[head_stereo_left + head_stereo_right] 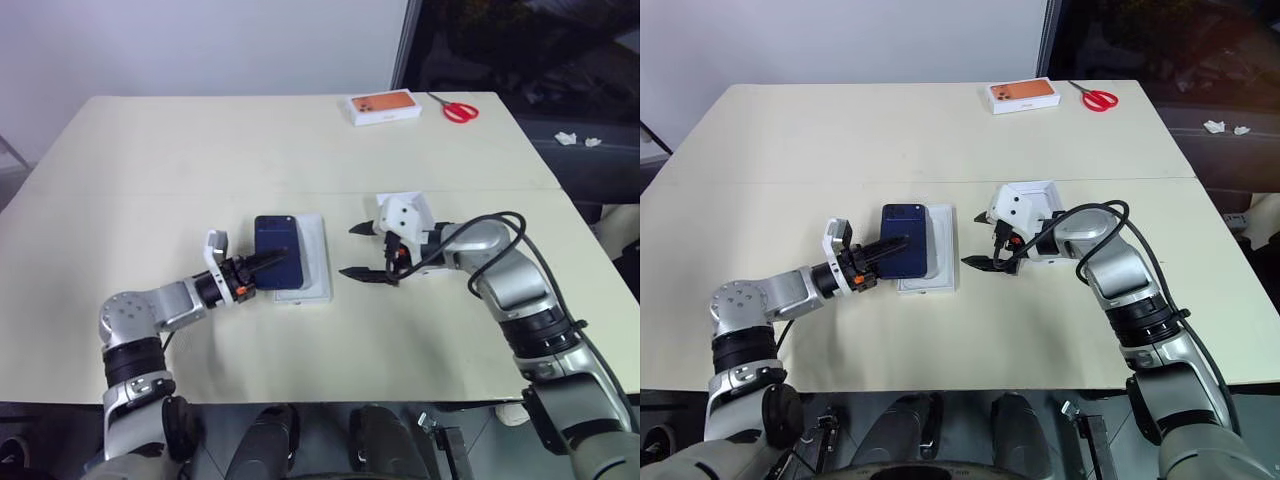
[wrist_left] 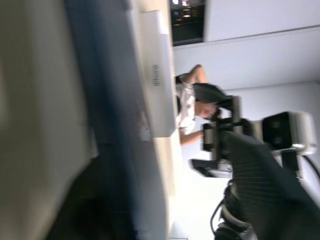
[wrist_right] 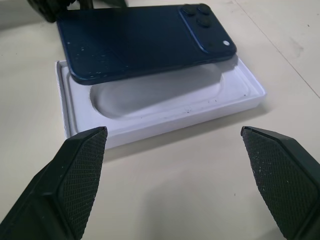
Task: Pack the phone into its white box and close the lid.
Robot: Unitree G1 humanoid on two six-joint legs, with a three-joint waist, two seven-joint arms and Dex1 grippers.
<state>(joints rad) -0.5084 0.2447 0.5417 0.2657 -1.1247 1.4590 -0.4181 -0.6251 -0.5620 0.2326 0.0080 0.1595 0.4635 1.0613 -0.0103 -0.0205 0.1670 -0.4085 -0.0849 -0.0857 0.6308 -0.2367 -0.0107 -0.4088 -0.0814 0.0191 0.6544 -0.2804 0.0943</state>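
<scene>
Across the white box (image 3: pixel 150 107) rim, phone (image 3: pixel 140 42) overhangs; both pincers gape empty.

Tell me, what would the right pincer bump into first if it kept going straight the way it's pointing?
Probably the near side wall of the white tray, with the phone lying tilted across it just beyond. The right pincer is open; bare tabletop lies between.

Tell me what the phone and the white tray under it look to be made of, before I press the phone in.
The phone: probably glass or coated metal back, smooth satin navy, with a soft sheen and pale specks of dust. The white tray with an oval recess: likely moulded paperboard or thin plastic, matte, with crisp thin walls; which of the two is unclear.
</scene>
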